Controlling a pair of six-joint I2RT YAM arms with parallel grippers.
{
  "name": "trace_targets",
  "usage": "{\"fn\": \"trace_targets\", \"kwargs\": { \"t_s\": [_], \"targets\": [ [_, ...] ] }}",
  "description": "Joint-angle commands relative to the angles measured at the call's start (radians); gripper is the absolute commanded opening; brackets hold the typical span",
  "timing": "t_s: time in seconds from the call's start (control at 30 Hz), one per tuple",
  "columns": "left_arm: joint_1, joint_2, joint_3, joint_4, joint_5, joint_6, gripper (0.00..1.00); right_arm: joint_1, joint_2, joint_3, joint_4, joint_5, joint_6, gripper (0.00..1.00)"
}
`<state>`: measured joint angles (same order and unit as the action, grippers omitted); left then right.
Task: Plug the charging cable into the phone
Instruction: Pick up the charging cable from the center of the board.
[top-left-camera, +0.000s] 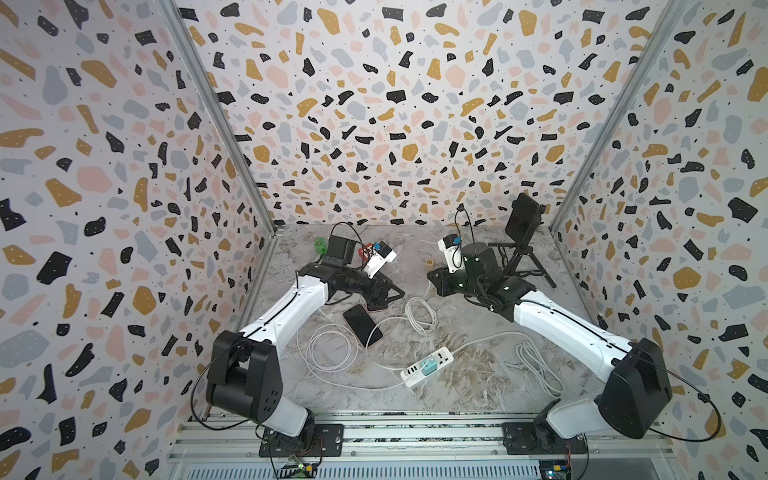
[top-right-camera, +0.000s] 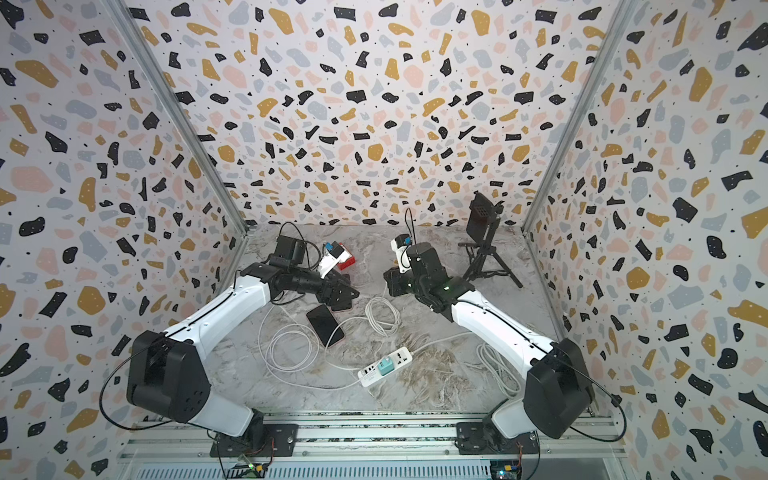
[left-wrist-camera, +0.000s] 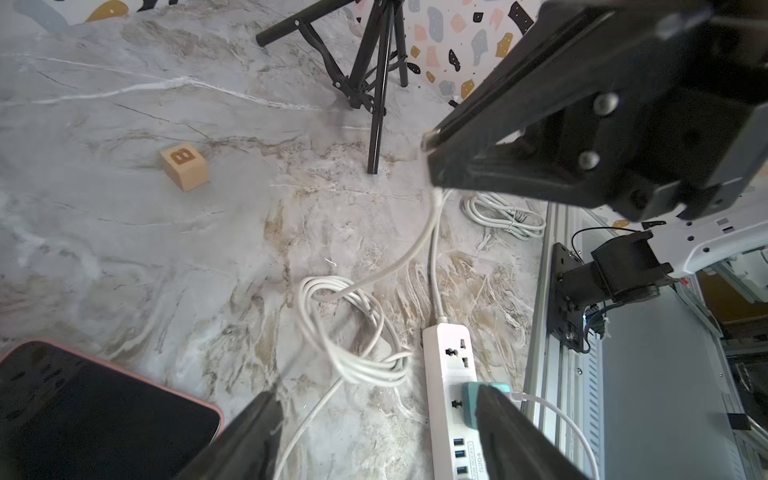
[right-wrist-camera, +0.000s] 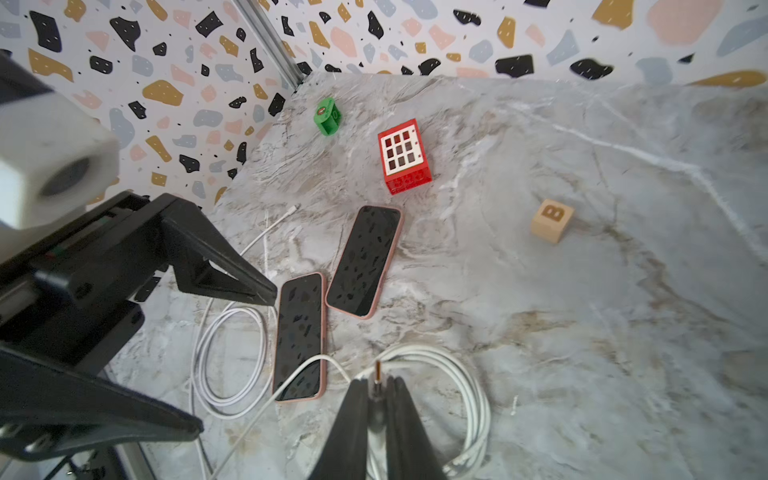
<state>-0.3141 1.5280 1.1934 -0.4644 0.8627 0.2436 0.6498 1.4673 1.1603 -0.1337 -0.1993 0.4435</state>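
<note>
Two dark-screened phones in pink cases lie on the marble table, one (right-wrist-camera: 365, 259) farther out and one (right-wrist-camera: 299, 336) nearer, with a thin white cable across its lower end. My right gripper (right-wrist-camera: 377, 380) is shut on the charging cable plug (right-wrist-camera: 378, 368). The plug's metal tip sticks out past the fingertips, above the table and short of both phones. The white cable (left-wrist-camera: 434, 216) hangs from that gripper down to a coil (top-left-camera: 422, 316). My left gripper (left-wrist-camera: 374, 399) hovers open beside a phone (left-wrist-camera: 95, 415), and only cables and a power strip on the table show between its fingers.
A white power strip (top-left-camera: 426, 365) with a teal charger (top-left-camera: 428, 367) lies near the front. A second loose cable end (right-wrist-camera: 295, 206) rests at the left. A red block (right-wrist-camera: 403, 158), a green piece (right-wrist-camera: 328, 116) and a wooden B cube (right-wrist-camera: 552, 220) stand behind, with a tripod (top-left-camera: 523, 249) at back right.
</note>
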Motion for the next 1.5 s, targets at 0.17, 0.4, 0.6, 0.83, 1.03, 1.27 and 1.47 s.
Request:
{"fn": "trace_targets", "kwargs": {
  "t_s": [0.17, 0.4, 0.6, 0.83, 1.03, 1.27, 1.47],
  "targets": [
    [-0.016, -0.018, -0.051, 0.036, -0.001, 0.056, 0.73, 0.002, 0.093, 0.03, 0.082, -0.117, 0.091, 0.16],
    [-0.018, -0.014, -0.078, 0.082, -0.036, 0.04, 0.72, 0.002, 0.089, 0.038, 0.116, -0.125, 0.103, 0.16],
    [-0.067, 0.011, -0.091, 0.161, -0.112, 0.078, 0.62, 0.002, 0.073, 0.032, 0.139, -0.137, 0.125, 0.16],
    [-0.119, 0.094, -0.048, 0.268, -0.209, 0.064, 0.62, 0.002, 0.046, 0.007, 0.131, -0.112, 0.136, 0.16],
    [-0.141, 0.156, -0.009, 0.292, -0.181, 0.058, 0.37, 0.002, 0.046, -0.003, 0.14, -0.124, 0.153, 0.16],
    [-0.142, 0.143, -0.015, 0.298, -0.171, 0.048, 0.0, 0.001, 0.044, -0.022, 0.159, -0.134, 0.169, 0.17],
    [-0.141, 0.128, -0.012, 0.281, -0.138, 0.057, 0.0, -0.002, 0.023, -0.029, 0.119, -0.117, 0.121, 0.36]
  ]
}}
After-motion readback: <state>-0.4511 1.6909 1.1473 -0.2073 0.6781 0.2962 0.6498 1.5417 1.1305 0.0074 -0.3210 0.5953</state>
